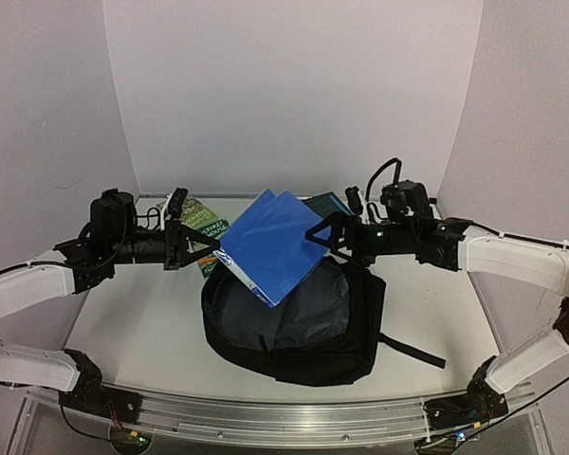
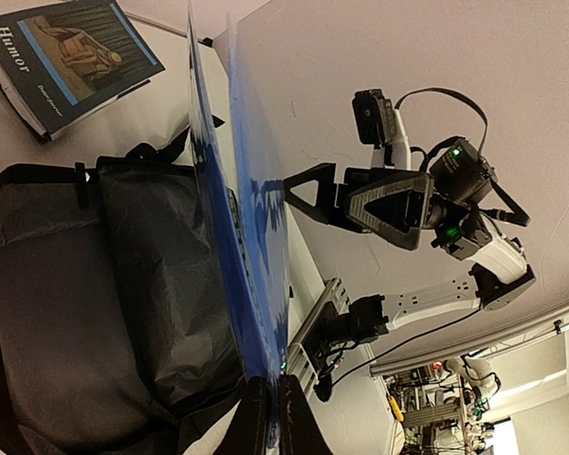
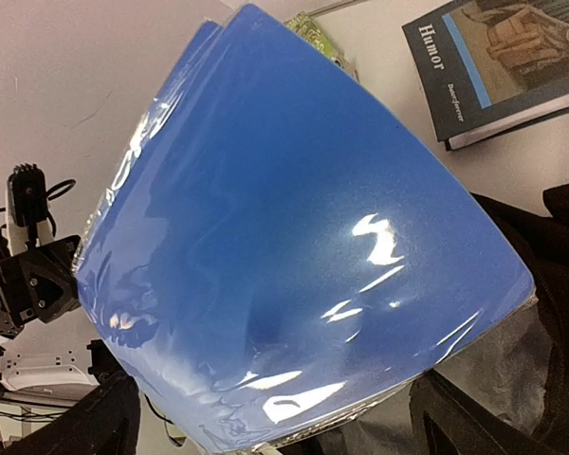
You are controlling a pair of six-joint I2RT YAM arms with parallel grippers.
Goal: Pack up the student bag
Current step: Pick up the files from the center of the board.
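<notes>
**A:** The student bag (image 1: 294, 327) lies open just below both hands. The left gripper (image 2: 273, 403) is clamped on the blue folder's (image 1: 270, 245) corner, and the right gripper (image 1: 324, 233) has its jaws spread beside it.

**B:** One-corner hold on a floppy folder... it might sag and snag the bag's rim.

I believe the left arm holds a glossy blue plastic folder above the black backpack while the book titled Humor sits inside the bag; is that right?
Not quite: the dark Humor book lies on the white table beside the large black fabric backpack, not inside it, as the right wrist view shows. The left fingers do hold the glossy blue plastic folder above it.
</notes>
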